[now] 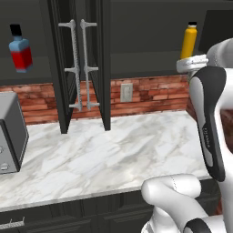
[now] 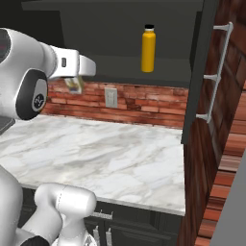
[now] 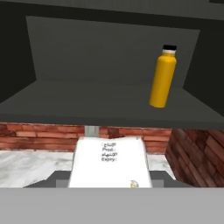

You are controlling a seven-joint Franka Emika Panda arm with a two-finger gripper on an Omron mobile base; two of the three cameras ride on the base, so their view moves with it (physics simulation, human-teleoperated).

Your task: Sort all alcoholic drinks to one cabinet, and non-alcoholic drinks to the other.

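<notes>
- Pale cream container (image 3: 110,162) clamped in the tool (image 3: 110,181), sitting low centre in the hand view, printed face toward the camera; fingertips themselves hidden behind it.
- In the right base view, seemingly the same container (image 2: 73,84) glimpsed under the white wrist at upper left, raised well above the marble tabletop (image 2: 120,158).
- Yellow-orange bottle (image 3: 162,76) upright on the open cabinet shelf (image 3: 87,98), up and right of the tool, well apart from it.
- Blue-and-red flat bottle (image 1: 20,49) standing in the other cabinet, upper left of the left base view.
</notes>
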